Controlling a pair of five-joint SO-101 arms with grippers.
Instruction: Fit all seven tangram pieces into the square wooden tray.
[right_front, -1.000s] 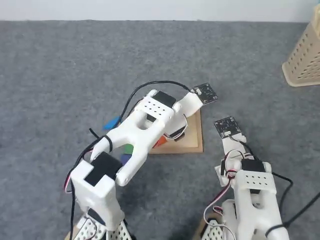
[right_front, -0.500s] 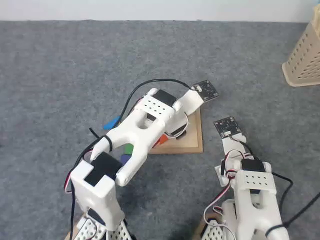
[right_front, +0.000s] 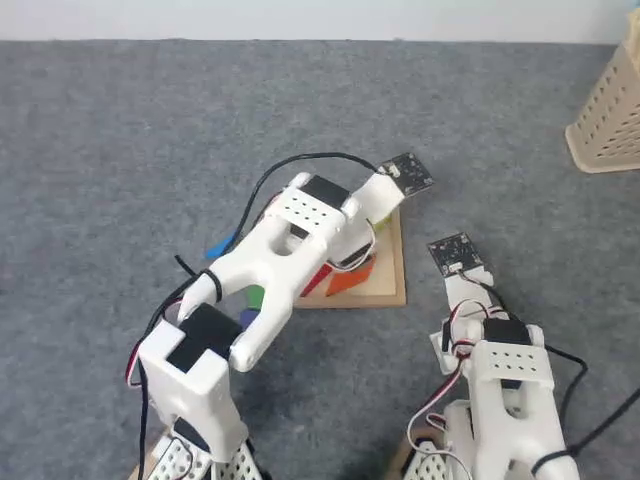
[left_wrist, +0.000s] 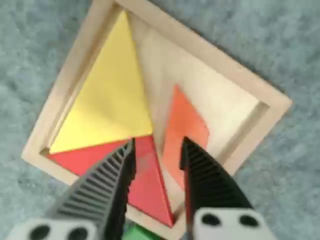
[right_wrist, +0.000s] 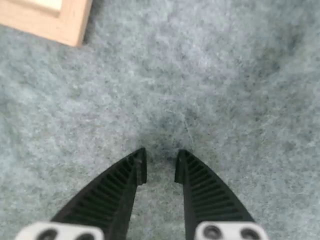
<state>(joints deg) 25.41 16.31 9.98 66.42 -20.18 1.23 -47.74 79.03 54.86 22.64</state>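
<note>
a: where do things stand?
b: the tray (left_wrist: 215, 59) sits on the grey worktop (right_wrist: 225, 75), with a yellow triangle (left_wrist: 107, 105), a red triangle (left_wrist: 147, 186) and an orange piece (left_wrist: 182, 122) inside. the left tool (left_wrist: 158, 144) hangs over them, jaws apart, empty.
a: and the right tool (right_wrist: 160, 156)?
b: off beside the tray above bare worktop, jaws a little apart, nothing between them.
a: what worries you?
b: the orange piece lies apart from the yellow one, with a bare strip between. left so, i think later pieces won't seat. a low jaw could also catch the red edge and shove it. the green piece (right_front: 258, 297) waits outside, tucked beside the arm, so it's an awkward reach.
</note>
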